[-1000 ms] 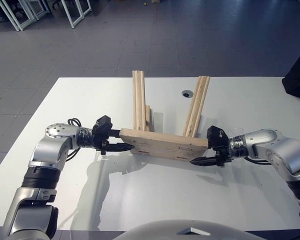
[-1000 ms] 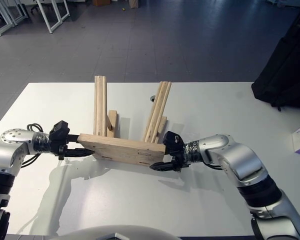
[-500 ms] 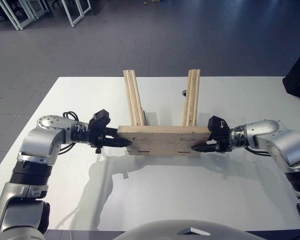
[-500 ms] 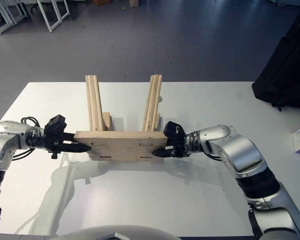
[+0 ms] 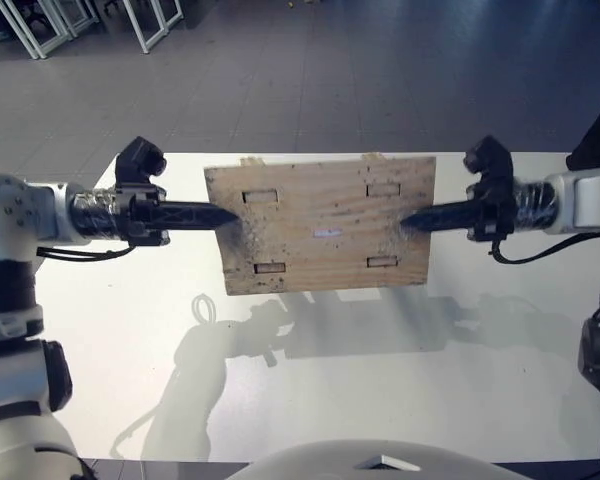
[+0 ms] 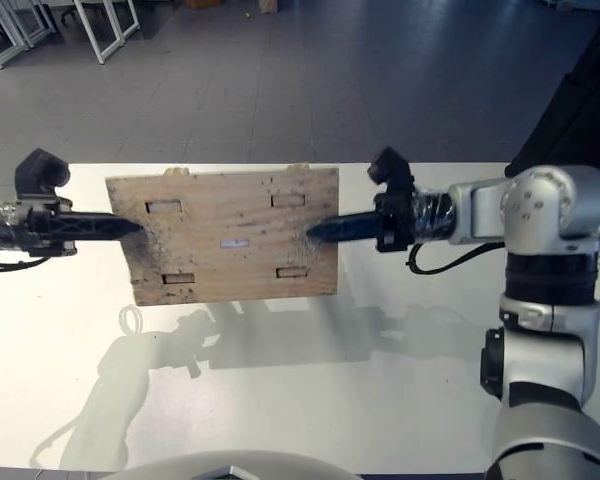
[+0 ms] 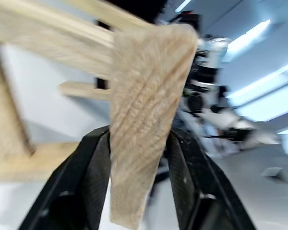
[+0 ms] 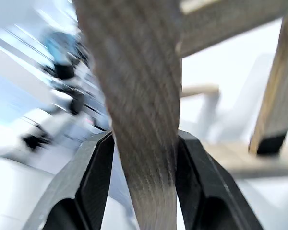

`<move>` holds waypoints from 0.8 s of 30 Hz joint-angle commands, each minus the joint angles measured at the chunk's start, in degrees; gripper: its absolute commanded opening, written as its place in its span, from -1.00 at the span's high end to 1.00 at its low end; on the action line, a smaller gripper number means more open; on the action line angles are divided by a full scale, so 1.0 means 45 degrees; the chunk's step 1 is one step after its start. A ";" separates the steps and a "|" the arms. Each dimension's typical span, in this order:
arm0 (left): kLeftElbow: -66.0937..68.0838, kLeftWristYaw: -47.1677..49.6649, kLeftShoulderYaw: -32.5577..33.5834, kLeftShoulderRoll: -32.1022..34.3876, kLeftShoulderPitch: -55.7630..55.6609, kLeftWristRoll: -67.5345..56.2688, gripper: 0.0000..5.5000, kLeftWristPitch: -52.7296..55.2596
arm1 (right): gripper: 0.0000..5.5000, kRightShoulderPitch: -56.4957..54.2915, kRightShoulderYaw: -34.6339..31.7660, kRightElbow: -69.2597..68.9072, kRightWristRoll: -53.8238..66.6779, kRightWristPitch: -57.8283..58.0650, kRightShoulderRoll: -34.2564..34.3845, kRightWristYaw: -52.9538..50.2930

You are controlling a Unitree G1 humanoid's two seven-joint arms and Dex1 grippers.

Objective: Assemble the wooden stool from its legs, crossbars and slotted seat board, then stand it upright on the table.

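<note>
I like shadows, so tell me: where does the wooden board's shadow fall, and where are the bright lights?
Left eye view: the seat board throws a soft grey shadow onto the white table, on the side nearer the robot. Left wrist view: bright strip lights glow behind the board's edge.

Both arms are held up, forearms level and pointing toward each other. The left gripper (image 5: 228, 214) and right gripper (image 5: 408, 220) each pinch opposite edges of the seat board (image 5: 320, 190).
</note>
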 commanded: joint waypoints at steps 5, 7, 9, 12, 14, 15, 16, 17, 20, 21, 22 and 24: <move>0.7904 -0.1378 -0.7009 -0.1088 -0.5287 -0.4473 0.38 0.0852 | 0.35 -0.3551 0.5042 0.6984 0.7583 0.0192 -0.0533 -0.1210; 0.9121 -0.1445 -0.7745 -0.1426 -0.5660 -0.4549 0.38 0.0852 | 0.35 -0.3390 0.5878 0.7699 0.8214 0.0192 -0.0586 -0.1724; 1.0075 -0.1457 -0.8124 -0.1830 -0.5780 -0.4519 0.38 0.0852 | 0.35 -0.3130 0.6341 0.8470 0.8477 0.0192 -0.0466 -0.2261; 1.0981 -0.1113 -0.7866 -0.2379 -0.5548 -0.4026 0.22 0.0852 | 0.35 -0.2796 0.5922 1.0100 0.7837 0.0192 -0.0038 -0.2960; 1.1598 -0.0804 -0.7340 -0.2557 -0.5553 -0.3618 0.11 0.0852 | 0.24 -0.2819 0.5229 1.1213 0.7255 0.0191 0.0199 -0.3368; 1.1940 -0.0732 -0.6969 -0.2545 -0.5658 -0.3424 0.03 0.0852 | 0.15 -0.2836 0.4874 1.1622 0.6933 0.0190 0.0252 -0.3510; 1.2218 -0.0683 -0.6624 -0.2524 -0.5761 -0.3254 -0.01 0.0852 | 0.10 -0.2825 0.4553 1.1886 0.6662 0.0190 0.0277 -0.3621; 1.2515 -0.0641 -0.6232 -0.2449 -0.5878 -0.3077 -0.09 0.0851 | 0.01 -0.2779 0.4227 1.2037 0.6386 0.0190 0.0267 -0.3698; 1.3168 -0.0359 -0.5057 -0.2164 -0.6014 -0.2306 -0.29 0.0850 | -0.22 -0.2701 0.3440 1.2174 0.5758 0.0191 0.0287 -0.3827; 1.3329 -0.0183 -0.4654 -0.2119 -0.5972 -0.1952 -0.36 0.0848 | -0.29 -0.2615 0.3208 1.2120 0.5603 0.0191 0.0286 -0.3867; 1.3399 -0.0053 -0.4319 -0.2056 -0.5882 -0.1650 -0.42 0.0847 | -0.36 -0.2542 0.3012 1.2068 0.5468 0.0191 0.0298 -0.3901; 1.3436 0.0141 -0.3702 -0.1915 -0.5661 -0.1020 -0.56 0.0844 | -0.52 -0.2418 0.2627 1.2010 0.5236 0.0191 0.0246 -0.3943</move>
